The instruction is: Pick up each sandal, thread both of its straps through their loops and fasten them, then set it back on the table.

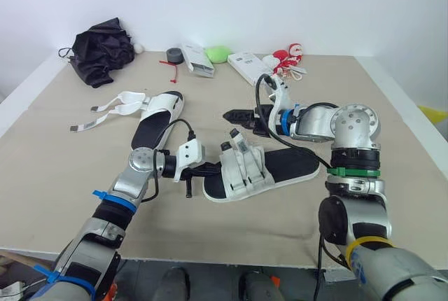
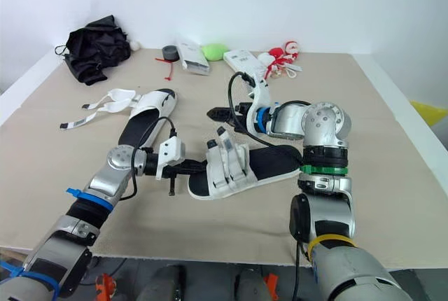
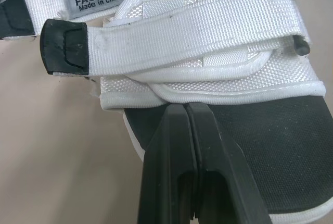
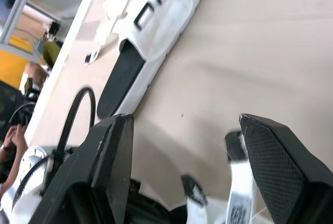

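White sandal [image 1: 255, 171], sole edge hidden behind closed left tool [image 3: 186, 110].

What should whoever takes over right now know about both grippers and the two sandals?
Left gripper: fingers shut, tips against the toe end of the near sandal, which lies on the table.
Right gripper: open, empty, hovering between the two sandals.
Near sandal: straps lie across its upper, but two strap ends stand up, so fastening looks unfinished.
Far sandal: on the table, its loose straps splayed out, not threaded.
Left to do: probably finish the near sandal, then pick up, thread and fasten the far one.
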You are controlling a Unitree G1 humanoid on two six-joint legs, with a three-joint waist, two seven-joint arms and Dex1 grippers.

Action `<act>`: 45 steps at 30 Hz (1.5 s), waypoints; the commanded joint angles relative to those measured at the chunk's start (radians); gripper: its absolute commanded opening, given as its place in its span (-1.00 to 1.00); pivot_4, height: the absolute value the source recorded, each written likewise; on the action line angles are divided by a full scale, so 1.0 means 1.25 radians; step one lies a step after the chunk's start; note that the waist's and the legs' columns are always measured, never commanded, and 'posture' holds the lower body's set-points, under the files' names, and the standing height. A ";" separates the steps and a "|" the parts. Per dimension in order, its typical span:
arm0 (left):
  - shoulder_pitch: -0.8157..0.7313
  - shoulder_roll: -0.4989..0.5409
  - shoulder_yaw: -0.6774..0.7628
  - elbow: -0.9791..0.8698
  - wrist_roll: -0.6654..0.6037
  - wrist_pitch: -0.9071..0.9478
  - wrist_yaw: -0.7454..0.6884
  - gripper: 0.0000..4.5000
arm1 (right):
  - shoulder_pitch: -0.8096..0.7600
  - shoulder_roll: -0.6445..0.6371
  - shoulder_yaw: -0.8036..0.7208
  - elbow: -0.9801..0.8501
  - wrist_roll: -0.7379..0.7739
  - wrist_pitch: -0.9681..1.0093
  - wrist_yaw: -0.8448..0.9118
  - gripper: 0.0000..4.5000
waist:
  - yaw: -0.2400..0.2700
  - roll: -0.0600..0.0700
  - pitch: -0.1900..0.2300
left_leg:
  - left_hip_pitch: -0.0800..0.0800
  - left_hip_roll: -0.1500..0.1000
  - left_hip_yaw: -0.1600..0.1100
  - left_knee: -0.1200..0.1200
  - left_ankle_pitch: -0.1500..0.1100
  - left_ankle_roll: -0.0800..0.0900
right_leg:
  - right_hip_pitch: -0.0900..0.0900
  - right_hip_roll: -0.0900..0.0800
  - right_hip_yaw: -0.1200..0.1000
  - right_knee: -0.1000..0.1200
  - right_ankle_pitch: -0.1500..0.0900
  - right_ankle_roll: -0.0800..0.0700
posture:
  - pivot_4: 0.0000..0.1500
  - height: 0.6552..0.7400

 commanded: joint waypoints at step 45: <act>0.335 0.216 0.359 -0.620 -0.425 0.391 0.105 -1.00 | 0.426 -0.370 0.339 -0.355 -0.277 -0.519 0.773 -0.11 | -0.024 -0.007 0.027 | -0.005 0.001 -0.005 0.003 0.001 -0.008 | -0.004 0.013 0.016 0.005 -0.006 0.003 | 1.00 0.95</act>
